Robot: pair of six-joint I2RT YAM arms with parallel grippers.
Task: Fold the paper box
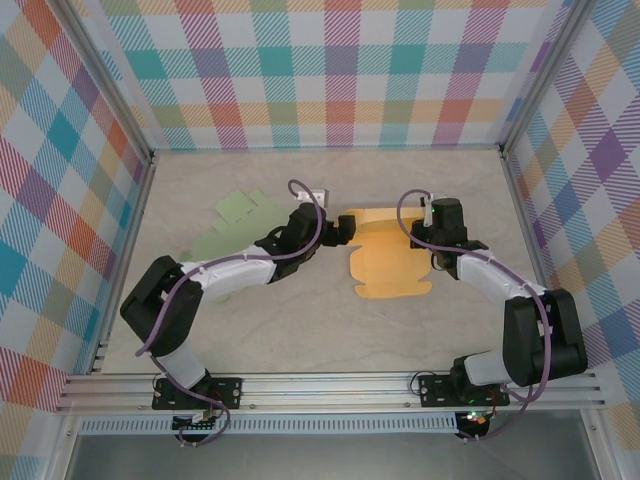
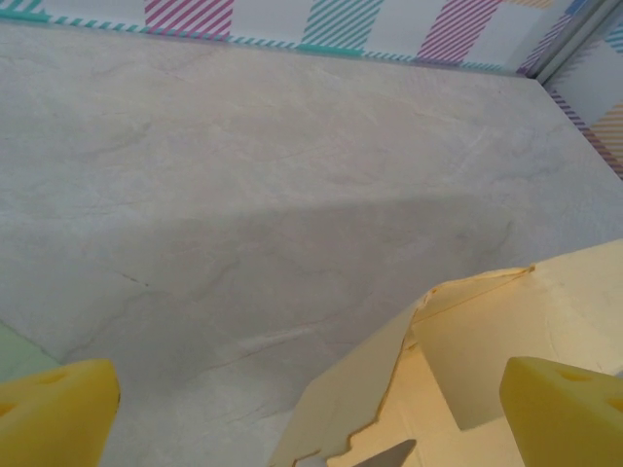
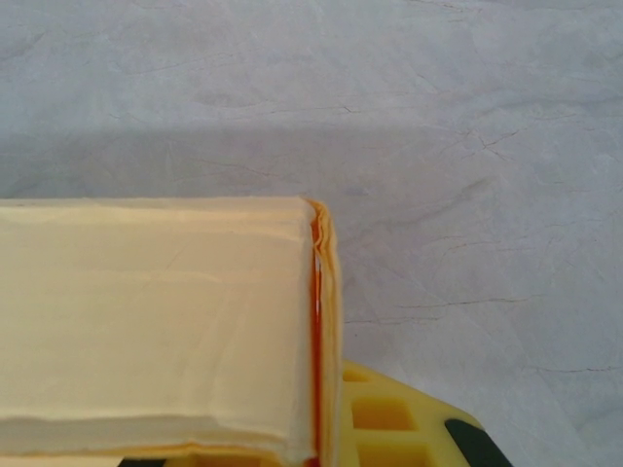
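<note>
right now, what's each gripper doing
left gripper: jaws open, holding nothing, at the paper box edge.
right gripper: jaws shut on the paper box's folded flap.

The left arm (image 1: pixel 230 272) reaches in low, elbow bent, its gripper (image 1: pixel 343 228) at the box's (image 1: pixel 390 270) left edge with jaws spread wide. The right arm (image 1: pixel 500 285) curls inward, its gripper (image 1: pixel 422 240) clamped on the box's right edge.

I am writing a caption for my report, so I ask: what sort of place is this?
Probably a robot test cell: two arms mounted on an aluminium rail, a marbled table, and checked panels closing it in.
</note>
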